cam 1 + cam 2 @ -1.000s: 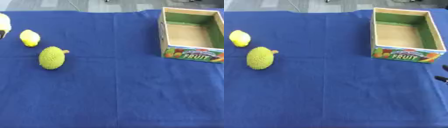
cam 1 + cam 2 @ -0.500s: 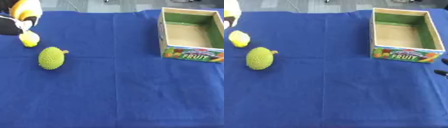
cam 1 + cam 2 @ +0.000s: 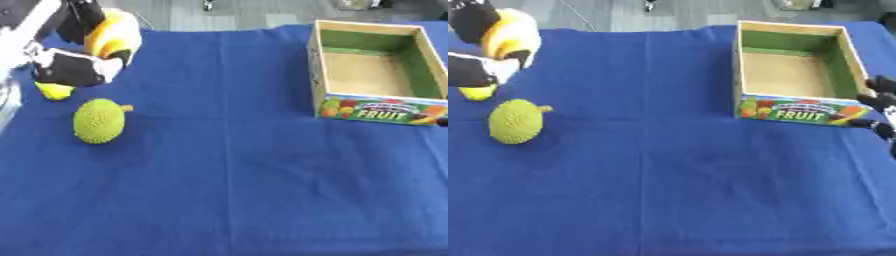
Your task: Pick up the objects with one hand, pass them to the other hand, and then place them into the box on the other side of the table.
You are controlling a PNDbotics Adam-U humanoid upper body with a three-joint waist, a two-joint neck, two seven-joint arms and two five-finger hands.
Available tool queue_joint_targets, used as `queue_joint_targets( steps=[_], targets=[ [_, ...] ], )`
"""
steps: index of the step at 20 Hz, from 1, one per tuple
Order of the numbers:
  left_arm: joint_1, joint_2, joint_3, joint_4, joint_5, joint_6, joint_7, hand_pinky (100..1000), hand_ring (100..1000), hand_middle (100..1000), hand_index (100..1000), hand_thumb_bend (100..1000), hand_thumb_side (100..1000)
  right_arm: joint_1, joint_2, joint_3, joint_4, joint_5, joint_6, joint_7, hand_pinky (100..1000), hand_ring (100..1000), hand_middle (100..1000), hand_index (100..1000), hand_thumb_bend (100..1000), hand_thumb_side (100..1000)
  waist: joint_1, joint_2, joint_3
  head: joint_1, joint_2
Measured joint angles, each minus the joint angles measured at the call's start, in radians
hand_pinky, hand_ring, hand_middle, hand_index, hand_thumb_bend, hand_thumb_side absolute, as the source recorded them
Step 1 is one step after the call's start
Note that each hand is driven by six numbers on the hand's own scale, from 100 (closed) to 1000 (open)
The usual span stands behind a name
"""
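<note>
Cloth [image 3: 236, 165] of deep blue covers the table in your left eye view. Your left hand [image 3: 74, 67] sits at the upper left, fingers curled around a yellow-orange fruit [image 3: 115, 36] that rises behind it. Just below the hand a small yellow lemon [image 3: 54, 91] peeks out, partly hidden by it. Further below and slightly right lies the green spiky fruit [image 3: 98, 120], bumpy all over with a short brown stem, apart from the hand. Well off to the right stands the box [image 3: 376, 109], open-topped, green inside, with "FRUIT" printed on its front.

Your right eye view adds your right hand [image 3: 881, 112] at the right edge, just beside the box's near right corner; you cannot tell how its fingers stand.
</note>
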Motion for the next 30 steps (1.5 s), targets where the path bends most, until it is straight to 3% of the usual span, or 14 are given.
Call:
queue_joint_targets(
  steps=[11,24,30],
  targets=[
    [0.012,-0.098,-0.047,0.089,-0.145,-0.142,0.126,474,416,372,440,178,100,-0.225,-0.151,0.140,0.000,0.015,0.146,0.069,728,946,969,989,100,758,-0.010,-0.010,-0.005,-0.028,0.016],
    [0.024,-0.140,-0.068,0.129,-0.279,-0.244,0.207,475,419,352,444,163,100,-0.386,-0.171,0.250,0.000,0.008,0.295,0.139,712,918,944,989,100,800,-0.020,-0.020,0.008,-0.042,0.034],
    [0.030,-0.150,-0.072,0.083,-0.259,-0.267,0.299,474,414,340,439,127,100,-0.454,-0.183,0.283,-0.001,-0.012,0.328,0.169,709,904,935,979,100,786,-0.020,-0.020,0.016,-0.051,0.034]
  ],
)
